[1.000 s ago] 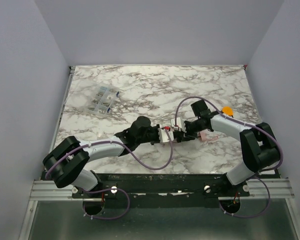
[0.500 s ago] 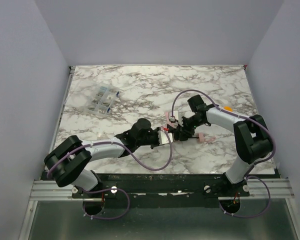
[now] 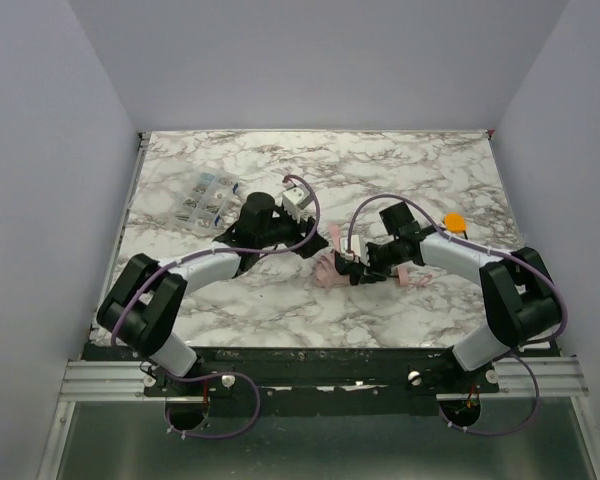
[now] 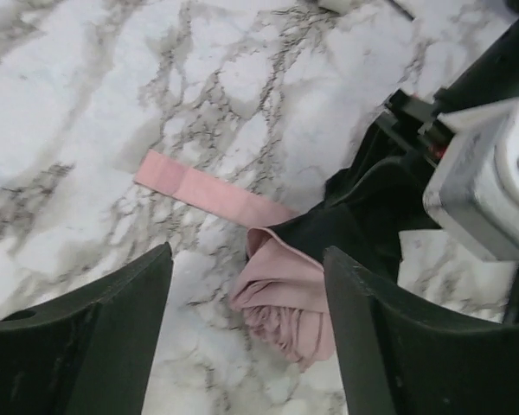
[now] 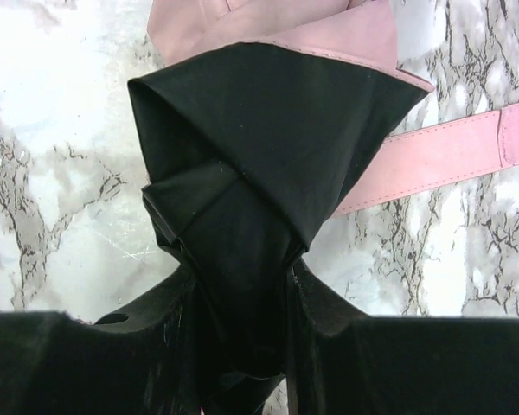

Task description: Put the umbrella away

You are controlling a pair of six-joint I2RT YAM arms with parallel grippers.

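The umbrella (image 3: 327,271) lies at mid table, a bunch of pale pink fabric with its black inner side turned out, and its pink handle (image 3: 405,276) shows to the right. My right gripper (image 3: 358,266) is shut on the black folded fabric (image 5: 259,130), which fills the gap at the right gripper (image 5: 242,277). A flat pink strap (image 5: 441,151) trails off on the marble. My left gripper (image 3: 308,238) hangs open up and left of the umbrella, apart from it. In the left wrist view the left gripper (image 4: 246,259) frames the pink folds (image 4: 285,298) and the strap (image 4: 203,188) below.
A clear compartment box (image 3: 206,199) lies at the back left of the marble table (image 3: 410,170). A small orange object (image 3: 454,221) sits at the right, behind my right arm. Grey walls close in the left, back and right sides.
My left gripper has opened, let go of the umbrella and drawn back up and to the left. The right gripper keeps its hold, and the pink fabric now lies loose on the table.
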